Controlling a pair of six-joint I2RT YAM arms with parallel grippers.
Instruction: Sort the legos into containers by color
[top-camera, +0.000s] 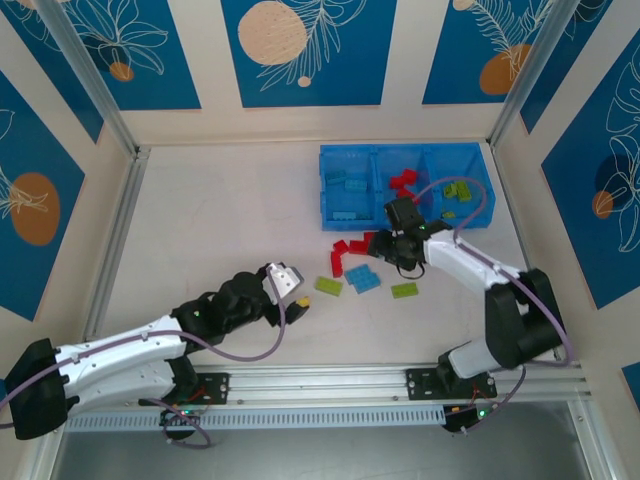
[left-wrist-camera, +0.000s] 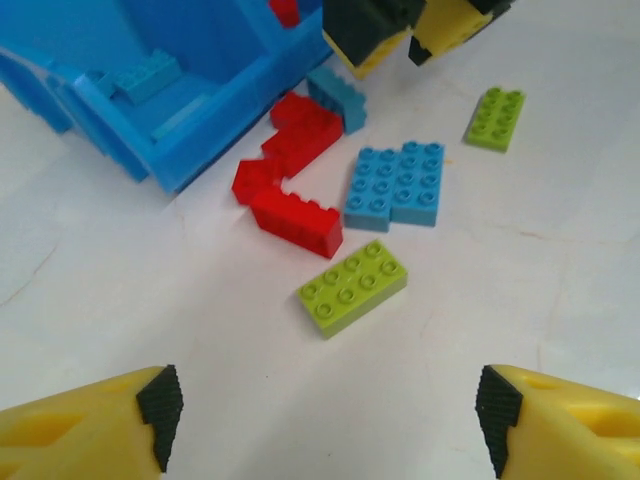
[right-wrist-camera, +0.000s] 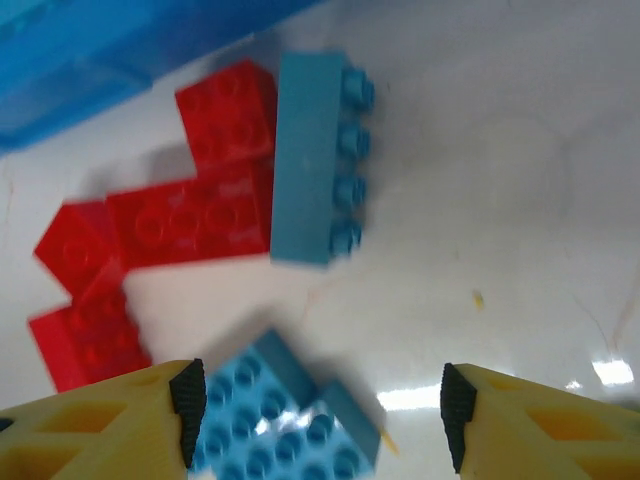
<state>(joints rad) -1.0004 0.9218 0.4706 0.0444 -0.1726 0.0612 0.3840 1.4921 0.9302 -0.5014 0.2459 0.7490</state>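
Some small studded plastic bricks (top-camera: 405, 182) sit in my bright blue plastic tray (top-camera: 350, 222); several red, blue, green ones lie loose. Left gripper (left-wrist-camera: 328, 410) and right gripper (right-wrist-camera: 322, 405) gape empty.

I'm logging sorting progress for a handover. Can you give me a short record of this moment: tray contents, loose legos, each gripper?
tray: three compartments
left compartment: light blue legos
middle compartment: red legos
right compartment: green legos
loose outside tray: red cluster, light blue pair, blue brick lying on its side, two green bricks
left gripper: open, empty
right gripper: jaws apart, low over the blue brick lying on its side
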